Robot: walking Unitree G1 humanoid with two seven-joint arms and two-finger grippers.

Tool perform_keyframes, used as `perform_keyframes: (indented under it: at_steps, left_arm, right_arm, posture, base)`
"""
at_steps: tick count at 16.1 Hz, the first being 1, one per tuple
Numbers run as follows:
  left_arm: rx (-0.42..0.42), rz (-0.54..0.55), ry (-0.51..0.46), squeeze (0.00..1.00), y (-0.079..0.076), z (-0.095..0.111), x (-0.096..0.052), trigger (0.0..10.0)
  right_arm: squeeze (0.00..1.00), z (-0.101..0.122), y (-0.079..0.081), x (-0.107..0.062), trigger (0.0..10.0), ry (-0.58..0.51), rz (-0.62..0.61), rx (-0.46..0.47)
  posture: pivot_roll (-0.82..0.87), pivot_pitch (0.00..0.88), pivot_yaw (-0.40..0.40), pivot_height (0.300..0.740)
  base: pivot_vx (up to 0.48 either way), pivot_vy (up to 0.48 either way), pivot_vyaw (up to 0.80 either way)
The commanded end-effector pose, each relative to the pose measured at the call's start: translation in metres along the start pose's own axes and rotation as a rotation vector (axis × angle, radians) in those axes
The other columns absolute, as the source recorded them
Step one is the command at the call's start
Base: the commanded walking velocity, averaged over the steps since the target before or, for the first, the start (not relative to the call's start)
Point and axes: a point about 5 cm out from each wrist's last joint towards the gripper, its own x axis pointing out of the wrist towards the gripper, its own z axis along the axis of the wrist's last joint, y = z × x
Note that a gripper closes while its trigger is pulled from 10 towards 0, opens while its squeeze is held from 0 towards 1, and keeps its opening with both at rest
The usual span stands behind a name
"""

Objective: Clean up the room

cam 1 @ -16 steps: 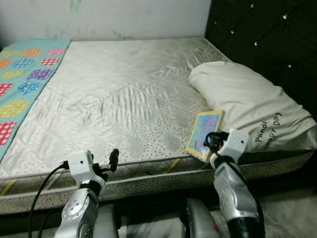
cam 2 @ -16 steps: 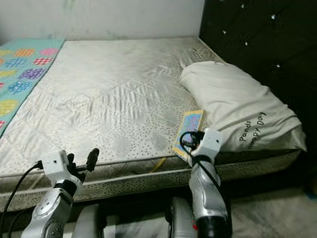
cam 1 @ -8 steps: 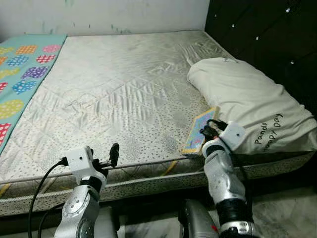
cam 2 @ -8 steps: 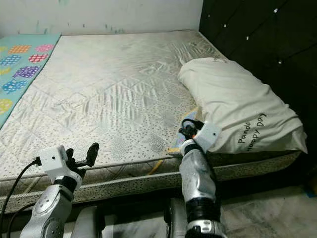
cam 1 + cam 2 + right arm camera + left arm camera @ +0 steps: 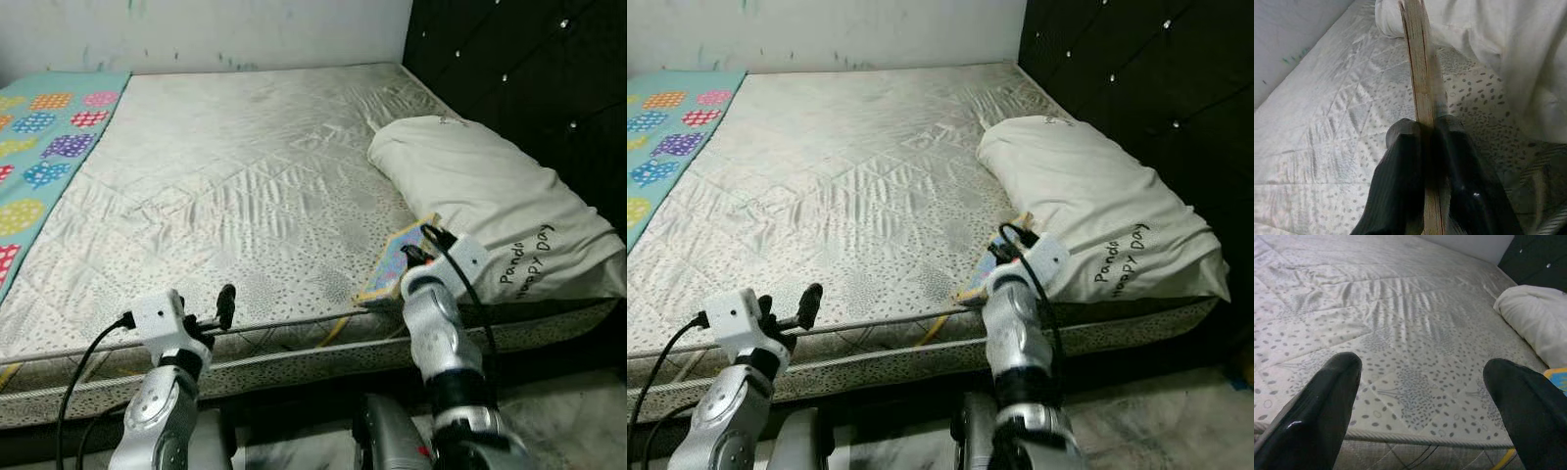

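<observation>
Jaws of right gripper (image 5: 1431,147) clamped edge-on over thin colourful picture book (image 5: 395,264) beside white pillow (image 5: 490,206) at mattress (image 5: 245,186) edge; left gripper (image 5: 1425,396) spread, empty, farther off.

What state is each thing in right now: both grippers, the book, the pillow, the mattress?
Right gripper: shut on the book's edge.
Left gripper: open, holding nothing, at the mattress's near edge.
Book: tilted up on edge beside the pillow.
Pillow: lying on the mattress by the headboard, rumpled.
Mattress: bare, wrinkled.
Patterned blanket: spread flat along the robot's left side.
</observation>
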Motion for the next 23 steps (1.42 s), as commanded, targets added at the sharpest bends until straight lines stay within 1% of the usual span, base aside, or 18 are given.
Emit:
perform_keyframes:
  at_steps: [1,3,4,5,6,7,9,10,11,12,13,14,15,17,19,20,21,23]
  left_arm:
    - [0.008,-0.008,0.008,0.00,-0.003,0.000,0.003,10.0]
    - [0.013,-0.008,0.001,0.00,-0.002,0.003,0.005,10.0]
    - [0.014,-0.007,-0.005,0.00,-0.002,0.004,0.005,10.0]
    - [0.015,-0.004,-0.008,0.00,-0.001,0.005,0.005,10.0]
    - [0.015,-0.001,-0.010,0.00,-0.001,0.005,0.005,10.0]
    - [0.015,0.000,-0.011,0.00,-0.002,0.005,0.005,10.0]
    - [0.016,0.001,-0.011,0.00,-0.003,0.004,0.004,10.0]
    - [0.016,-0.001,-0.010,0.00,-0.004,0.004,0.003,10.0]
    - [0.016,-0.004,-0.006,0.00,-0.005,0.003,0.002,10.0]
    - [0.017,-0.007,0.001,0.00,-0.006,0.002,0.000,10.0]
    - [0.017,-0.007,0.003,0.00,-0.007,0.001,0.000,10.0]
    - [0.018,-0.006,0.009,0.00,-0.007,0.000,-0.001,10.0]
    - [0.018,-0.005,0.015,0.00,-0.007,-0.002,-0.001,10.0]
    - [0.016,-0.012,0.023,0.00,-0.007,-0.003,-0.003,10.0]
    - [0.011,-0.019,0.031,0.00,-0.007,-0.005,-0.003,10.0]
    - [0.012,-0.019,0.035,0.00,-0.007,-0.005,-0.003,10.0]
    - [0.015,-0.018,0.041,0.00,-0.007,-0.005,-0.002,10.0]
    - [0.030,-0.010,0.055,0.00,-0.007,-0.007,0.000,10.0]
  right_arm:
    - [0.00,-0.036,0.058,-0.011,10.0,0.144,0.109,0.113]
    - [0.00,-0.031,0.073,-0.009,10.0,0.146,0.127,0.178]
    - [0.00,-0.028,0.077,-0.008,10.0,0.148,0.128,0.212]
    - [0.00,-0.023,0.082,-0.007,10.0,0.153,0.124,0.287]
    - [0.00,-0.020,0.086,-0.006,10.0,0.154,0.129,0.332]
    - [0.00,-0.016,0.090,-0.006,10.0,0.150,0.133,0.410]
    - [0.00,-0.014,0.092,-0.003,10.0,0.144,0.128,0.470]
    - [0.00,-0.013,0.090,-0.002,10.0,0.132,0.120,0.513]
    - [0.00,-0.015,0.085,0.000,10.0,0.127,0.111,0.531]
    - [0.00,-0.032,0.067,-0.002,10.0,0.141,0.077,0.458]
    - [0.00,-0.042,0.058,-0.004,10.0,0.153,0.055,0.402]
    - [0.00,-0.050,0.046,-0.007,10.0,0.155,0.045,0.317]
    - [0.00,-0.059,0.030,-0.010,10.0,0.154,0.021,0.224]
    - [0.00,-0.064,0.017,-0.012,10.0,0.155,0.050,0.087]
    - [0.00,-0.071,0.024,-0.018,10.0,0.157,0.203,-0.094]
    - [0.00,-0.075,0.025,-0.020,10.0,0.165,0.228,-0.141]
    - [0.00,-0.078,0.025,-0.021,10.0,0.173,0.230,-0.138]
    - [0.00,-0.080,0.025,-0.024,10.0,0.166,0.269,-0.204]
  posture:
    - [0.04,0.000,-0.028,0.590]
    - [0.04,0.000,-0.028,0.590]
    - [0.04,0.000,-0.028,0.590]
    - [0.05,0.000,-0.031,0.590]
    - [0.05,0.000,-0.031,0.590]
    - [0.05,0.000,-0.031,0.590]
    - [0.06,0.000,-0.031,0.590]
    - [0.07,0.000,-0.031,0.590]
    - [0.07,0.000,-0.030,0.590]
    - [0.07,0.000,-0.030,0.590]
    - [0.07,0.000,-0.029,0.590]
    - [0.06,0.000,-0.027,0.590]
    - [0.06,0.000,-0.026,0.590]
    - [0.06,0.000,-0.023,0.590]
    - [0.04,0.000,-0.022,0.590]
    - [0.04,0.000,-0.022,0.590]
    - [0.04,0.000,-0.023,0.590]
    - [0.04,0.000,-0.027,0.590]
  base:
    - [0.000,0.000,0.00]
    - [0.000,0.000,0.00]
    - [0.000,0.000,0.00]
    - [0.000,0.000,0.00]
    - [0.000,0.000,0.00]
    - [0.000,0.000,0.00]
    - [0.000,0.000,0.00]
    - [0.000,0.000,0.00]
    - [0.000,0.000,0.00]
    - [0.000,0.000,0.00]
    - [0.000,0.000,0.00]
    - [0.000,0.000,0.00]
    - [0.000,0.000,0.00]
    - [0.000,0.000,0.00]
    - [0.000,0.000,0.00]
    - [0.000,0.000,0.00]
    - [0.000,0.000,0.00]
    - [0.000,0.000,0.00]
